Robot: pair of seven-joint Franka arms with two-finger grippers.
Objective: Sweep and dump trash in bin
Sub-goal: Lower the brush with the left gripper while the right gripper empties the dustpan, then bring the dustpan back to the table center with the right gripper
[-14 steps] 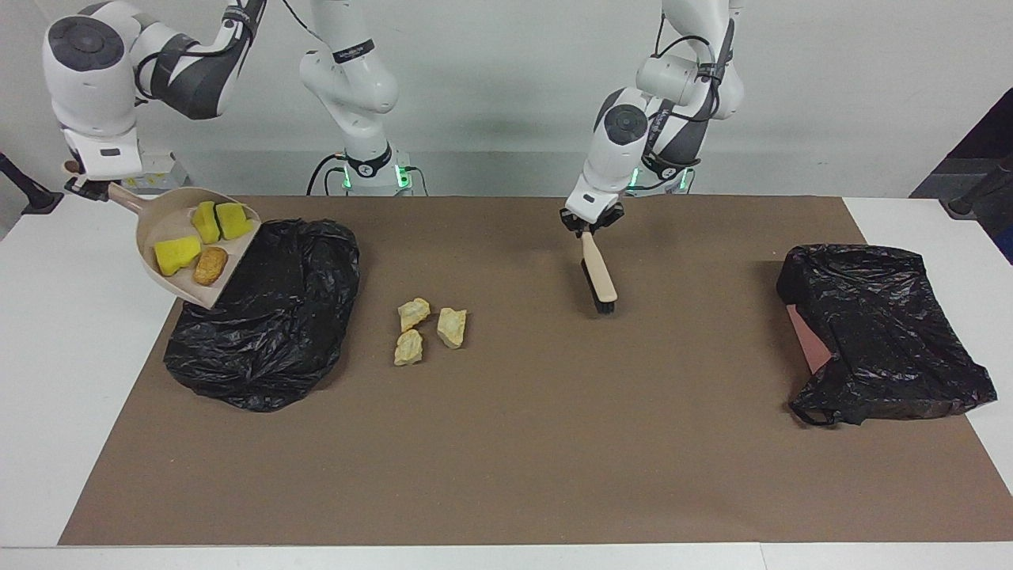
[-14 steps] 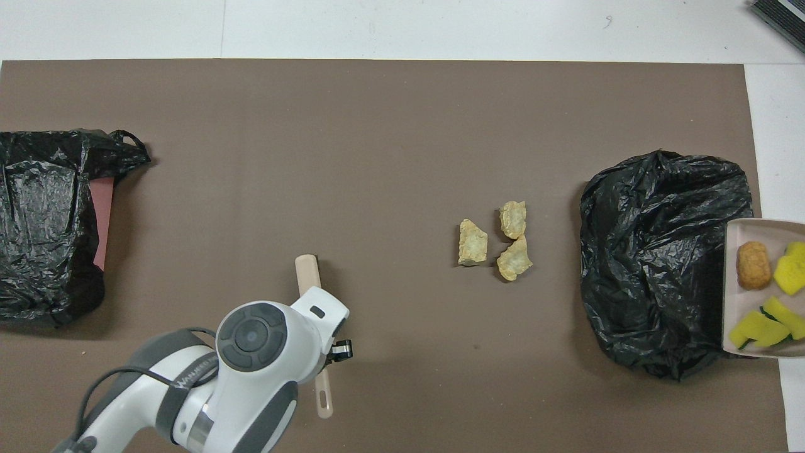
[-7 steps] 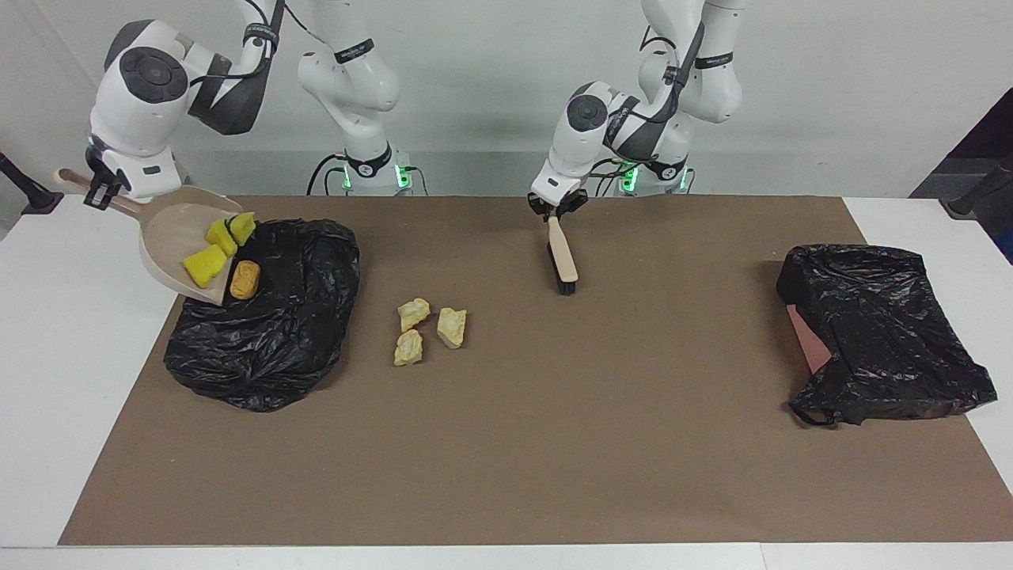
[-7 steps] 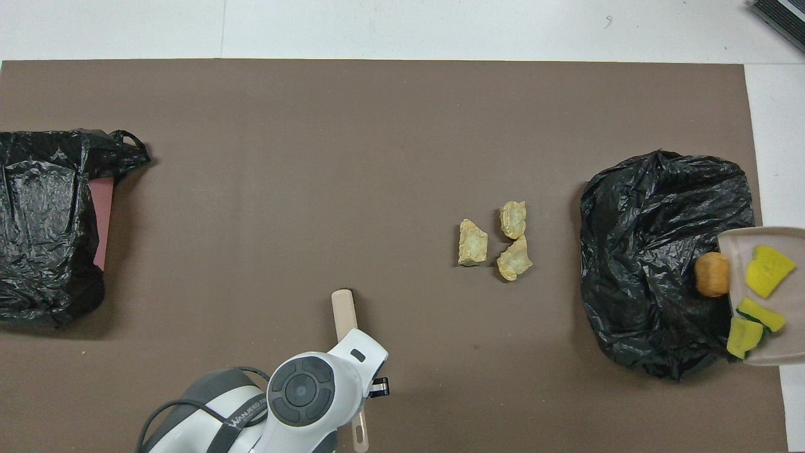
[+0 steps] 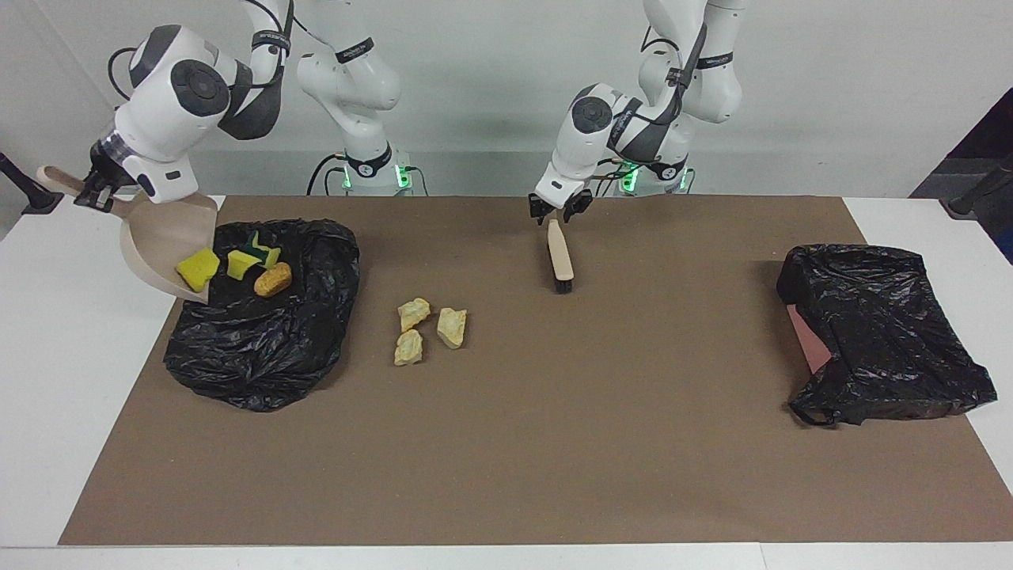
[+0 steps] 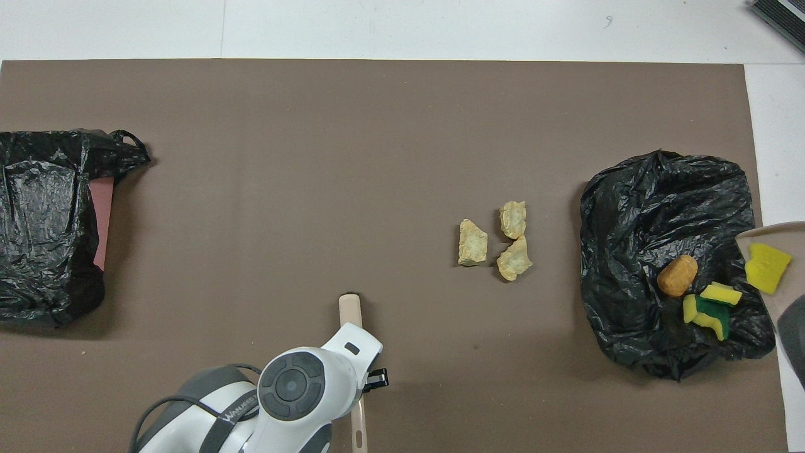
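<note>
I log: right gripper (image 5: 93,188) clamped on dustpan (image 5: 162,247) handle, tilted over black bag (image 5: 265,317) at right arm's table end | sponge bits (image 5: 237,263), brown lump (image 5: 273,279) on bag | three chunks (image 5: 427,328) beside bag, mid-table | left gripper (image 5: 555,210) letting go of brush (image 5: 560,257) near robots' edge

Right gripper (image 5: 93,188) tipping dustpan (image 5: 162,245) over black bag (image 5: 265,317), sponge bits (image 5: 229,264) sliding out

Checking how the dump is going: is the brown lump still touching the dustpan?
Apart. In the overhead view the brown lump lies on the black bag, with bare bag showing between it and the dustpan, which the right gripper holds tilted.
</note>
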